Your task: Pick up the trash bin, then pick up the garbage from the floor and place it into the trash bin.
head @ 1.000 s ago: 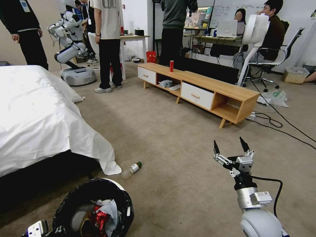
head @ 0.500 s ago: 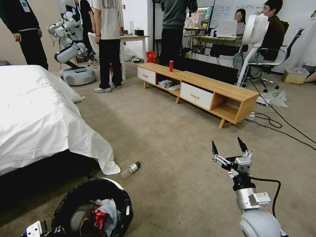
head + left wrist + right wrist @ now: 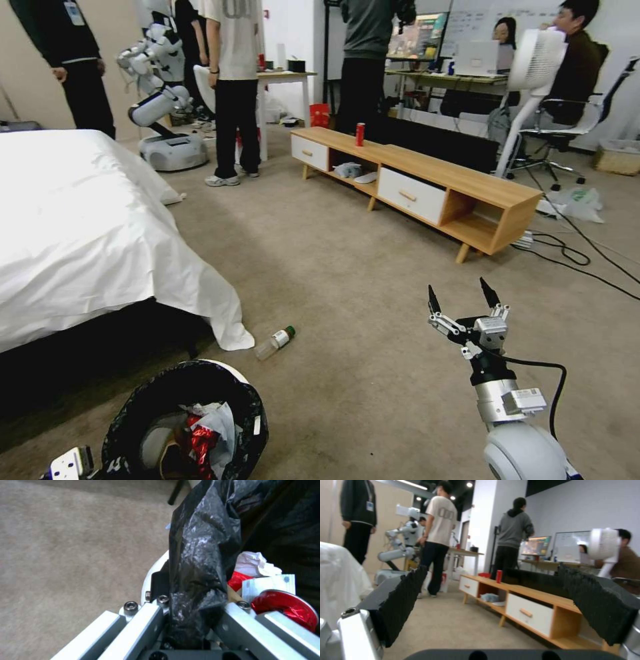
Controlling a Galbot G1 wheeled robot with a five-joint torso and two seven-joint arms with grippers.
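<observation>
Left wrist view has the left gripper (image 3: 186,620) clamped on the trash bin (image 3: 190,413) rim, tissues and red can (image 3: 283,605) already inside. Right gripper (image 3: 465,303) hovers empty over the carpet (image 3: 347,280), fingers apart. Left to collect: the bottle (image 3: 275,343), beside the bed sheet's (image 3: 87,227) corner.
</observation>
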